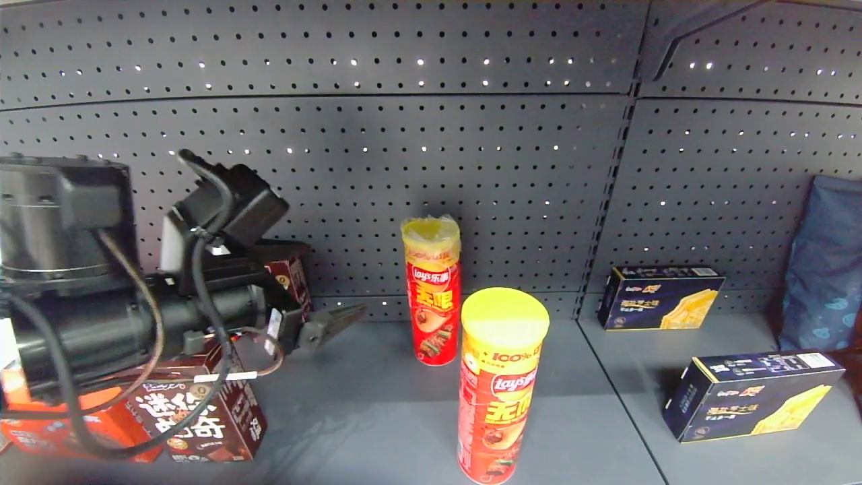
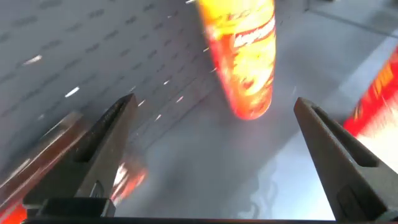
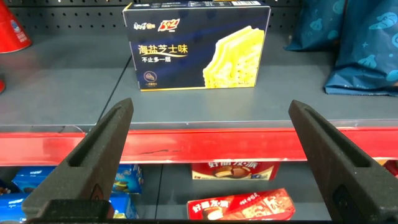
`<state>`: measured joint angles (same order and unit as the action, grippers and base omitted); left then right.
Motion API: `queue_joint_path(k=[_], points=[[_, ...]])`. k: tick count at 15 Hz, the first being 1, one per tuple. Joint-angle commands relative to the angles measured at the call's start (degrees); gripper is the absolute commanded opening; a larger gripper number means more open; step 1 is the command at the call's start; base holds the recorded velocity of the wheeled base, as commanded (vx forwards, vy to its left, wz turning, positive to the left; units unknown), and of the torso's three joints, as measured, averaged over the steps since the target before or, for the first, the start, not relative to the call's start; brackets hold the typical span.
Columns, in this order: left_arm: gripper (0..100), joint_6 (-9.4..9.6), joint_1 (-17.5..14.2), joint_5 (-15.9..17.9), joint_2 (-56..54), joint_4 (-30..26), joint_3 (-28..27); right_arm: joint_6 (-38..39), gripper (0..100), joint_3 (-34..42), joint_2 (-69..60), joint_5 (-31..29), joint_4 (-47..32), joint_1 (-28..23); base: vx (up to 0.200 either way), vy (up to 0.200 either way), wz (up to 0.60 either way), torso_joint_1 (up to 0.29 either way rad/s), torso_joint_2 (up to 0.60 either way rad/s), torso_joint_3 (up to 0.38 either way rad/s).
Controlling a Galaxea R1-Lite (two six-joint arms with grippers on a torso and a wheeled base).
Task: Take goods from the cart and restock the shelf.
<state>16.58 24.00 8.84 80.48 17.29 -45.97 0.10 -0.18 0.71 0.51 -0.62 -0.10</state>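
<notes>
The grey shelf point(image 1: 377, 417) has a perforated back panel. Two red chip cans with yellow lids stand upright near its middle: the rear can point(image 1: 432, 289) close to the panel, the front can point(image 1: 502, 384) nearer the shelf edge and slightly to the right. The left gripper point(image 2: 214, 106) is level above the shelf to the left of the rear can, pointing at it, jaws spread wide and empty. A brown box point(image 1: 202, 417) stands beneath the left arm. To the right lie two dark blue boxes, one at the back point(image 1: 663, 296) and one forward point(image 1: 751, 394), beside a blue bag point(image 1: 825, 269). The right gripper point(image 3: 211, 106) is open and empty before the red shelf edge point(image 3: 199, 143).
</notes>
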Motion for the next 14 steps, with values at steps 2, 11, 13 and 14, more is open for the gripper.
queue_joint_path(k=[2, 11, 13, 14], points=[[100, -0.93, -0.27, -6.11, -18.96, -9.46, 5.28, -0.01, 100, 0.01, 0.08, 0.02, 0.01, 0.01, 0.0, 0.0, 0.0, 0.0, 0.0, 0.0], [100, 3.81, 0.17, -23.52, -8.5, -7.09, -1.05, -0.01, 100, 0.01, 0.08, 0.02, 0.01, 0.01, 0.0, 0.0, 0.0, 0.0, 0.0, 0.0], [100, 8.03, 0.17, -23.52, -0.59, -2.08, -4.57, -0.01, 100, 0.01, 0.08, 0.02, 0.01, 0.01, 0.0, 0.0, 0.0, 0.0, 0.0, 0.0], [100, 10.32, 0.17, -23.52, 5.3, 2.14, -5.8, -0.01, 100, 0.01, 0.08, 0.02, 0.01, 0.01, 0.0, 0.0, 0.0, 0.0, 0.0, 0.0]])
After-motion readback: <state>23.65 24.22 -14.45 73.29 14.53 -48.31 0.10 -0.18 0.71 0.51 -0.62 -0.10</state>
